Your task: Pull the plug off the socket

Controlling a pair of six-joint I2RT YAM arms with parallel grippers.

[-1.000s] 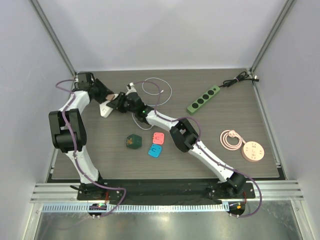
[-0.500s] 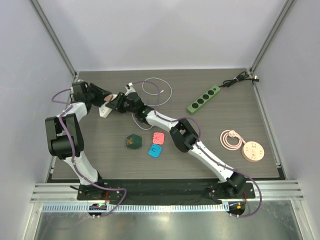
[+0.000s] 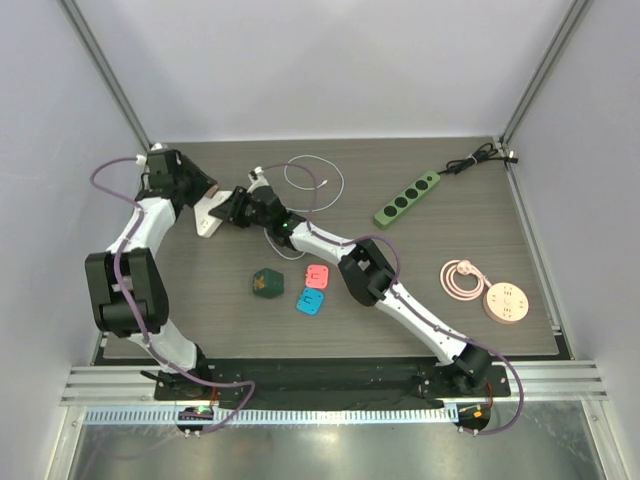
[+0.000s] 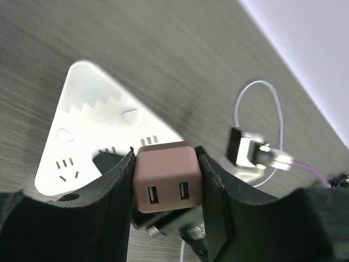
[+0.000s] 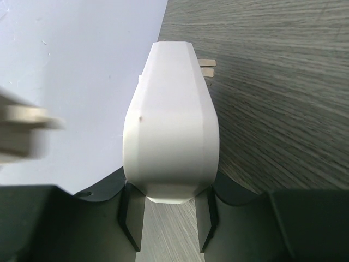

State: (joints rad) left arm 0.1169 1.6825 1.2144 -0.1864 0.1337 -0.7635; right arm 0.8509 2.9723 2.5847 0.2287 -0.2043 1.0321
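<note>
A pinkish-brown plug (image 4: pixel 166 174) with two USB ports sits clamped between the black fingers of my left gripper (image 4: pixel 165 158). Under and behind it lies the white triangular socket (image 4: pixel 92 136), face up with its slots showing. My right gripper (image 5: pixel 169 191) is shut on that socket (image 5: pixel 170 142), seen edge-on. Two bare metal prongs (image 5: pixel 206 66) show beside the socket's far edge. In the top view both grippers meet at the back left: the left gripper (image 3: pixel 205 193) sits over the socket (image 3: pixel 207 222), and the right gripper (image 3: pixel 230 208) is on its right side.
A thin white cable (image 3: pixel 310 180) loops behind the grippers. A green block (image 3: pixel 266 283), a pink adapter (image 3: pixel 318 276) and a blue one (image 3: pixel 309 302) lie mid-table. A green power strip (image 3: pixel 407 199) lies back right; a round pink socket (image 3: pixel 505 302) with its coiled cord (image 3: pixel 460 278) lies right.
My left gripper has risen with the plug, its elbow swinging outward. The right gripper and socket have barely moved.
</note>
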